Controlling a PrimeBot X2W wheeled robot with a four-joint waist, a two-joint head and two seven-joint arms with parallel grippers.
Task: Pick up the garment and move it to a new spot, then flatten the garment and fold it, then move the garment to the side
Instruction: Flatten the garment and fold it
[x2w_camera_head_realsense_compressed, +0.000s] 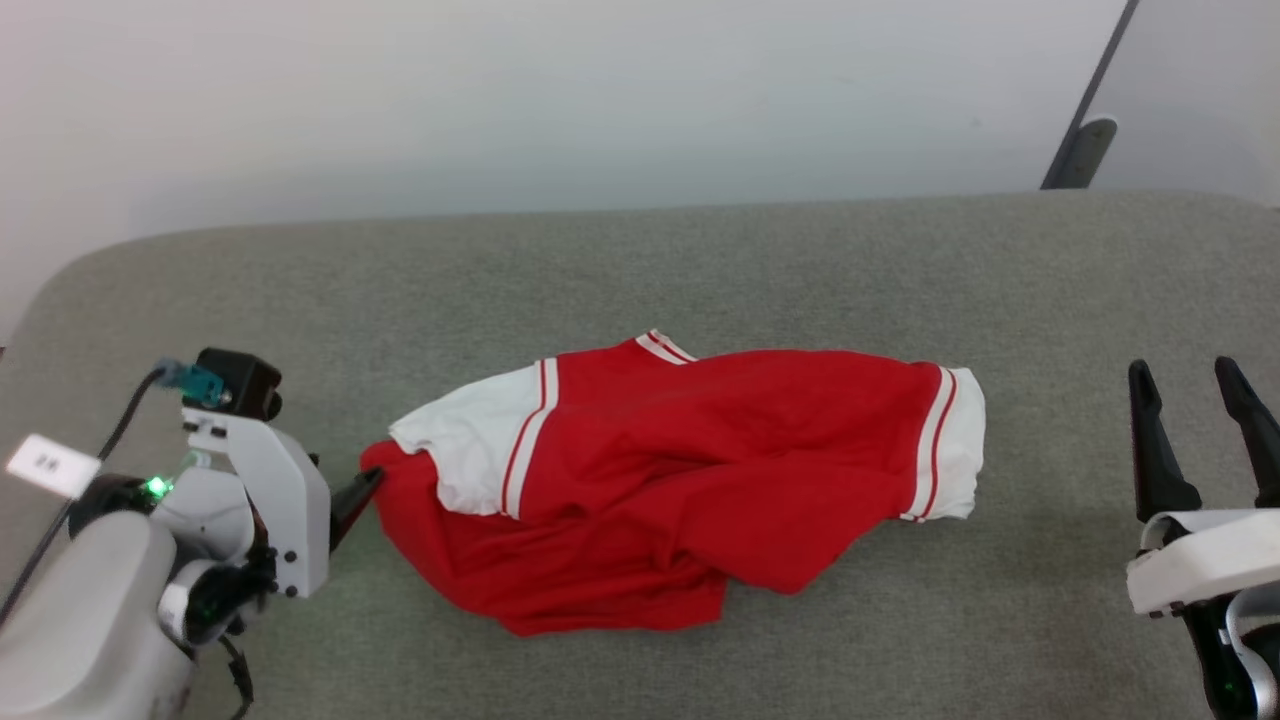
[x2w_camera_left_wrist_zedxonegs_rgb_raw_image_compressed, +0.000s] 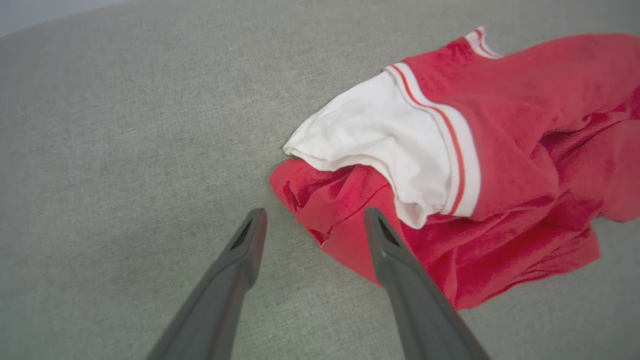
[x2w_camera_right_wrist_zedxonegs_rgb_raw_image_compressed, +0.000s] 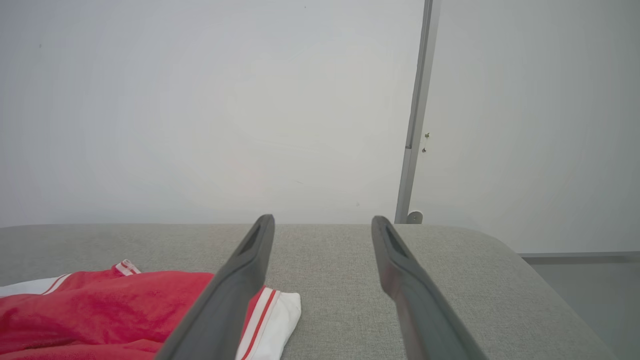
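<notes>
The garment (x2w_camera_head_realsense_compressed: 680, 480) lies crumpled in the middle of the grey padded table (x2w_camera_head_realsense_compressed: 700, 260), red with a white sleeve at each end and striped trim. No chest letters show. My left gripper (x2w_camera_head_realsense_compressed: 362, 490) is low at the garment's left edge, jaws open. In the left wrist view the left gripper (x2w_camera_left_wrist_zedxonegs_rgb_raw_image_compressed: 315, 212) straddles the red hem corner of the garment (x2w_camera_left_wrist_zedxonegs_rgb_raw_image_compressed: 500, 150), just below the white sleeve (x2w_camera_left_wrist_zedxonegs_rgb_raw_image_compressed: 380, 135). My right gripper (x2w_camera_head_realsense_compressed: 1185, 370) stands open off to the right, well apart from the cloth. In the right wrist view the right gripper (x2w_camera_right_wrist_zedxonegs_rgb_raw_image_compressed: 324, 218) holds nothing, with the garment (x2w_camera_right_wrist_zedxonegs_rgb_raw_image_compressed: 100, 310) at lower left.
A pale wall rises behind the table's far edge. A dark slanted post (x2w_camera_head_realsense_compressed: 1085, 130) with a foot stands at the back right; it shows as a grey vertical post (x2w_camera_right_wrist_zedxonegs_rgb_raw_image_compressed: 412, 150) in the right wrist view. Bare grey table surrounds the cloth on all sides.
</notes>
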